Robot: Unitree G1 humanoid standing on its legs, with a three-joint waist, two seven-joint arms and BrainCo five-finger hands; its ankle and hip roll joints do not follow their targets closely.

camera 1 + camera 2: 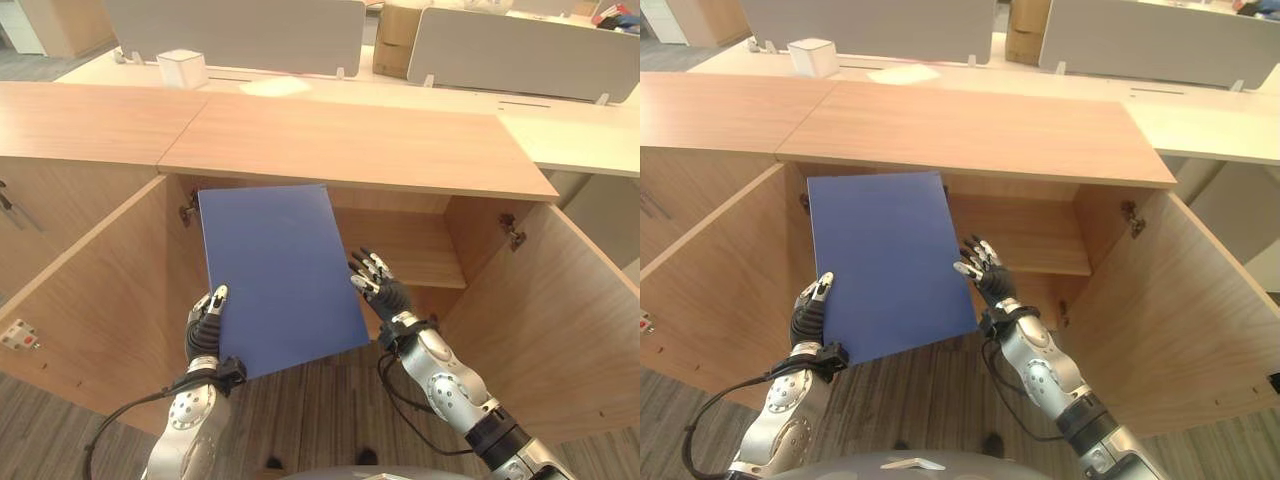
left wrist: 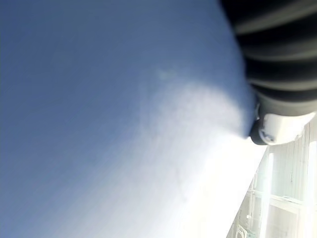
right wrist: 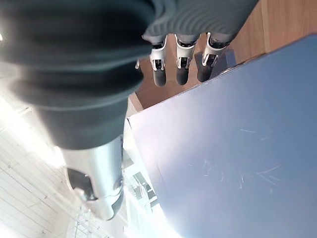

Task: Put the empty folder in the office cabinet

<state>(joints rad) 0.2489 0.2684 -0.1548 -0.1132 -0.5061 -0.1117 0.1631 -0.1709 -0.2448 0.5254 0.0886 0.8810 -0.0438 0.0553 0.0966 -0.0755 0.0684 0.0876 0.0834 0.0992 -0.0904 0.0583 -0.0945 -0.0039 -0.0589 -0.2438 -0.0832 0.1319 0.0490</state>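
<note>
Left eye view: flat blue rectangular folder pinched by left hand, straight-fingered right hand alongside.

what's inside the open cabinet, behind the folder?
A bare wooden shelf shows to the right inside the cabinet. The blue folder, held up by the left hand, covers the left part of the interior.

wooden counter, white box behind
</note>
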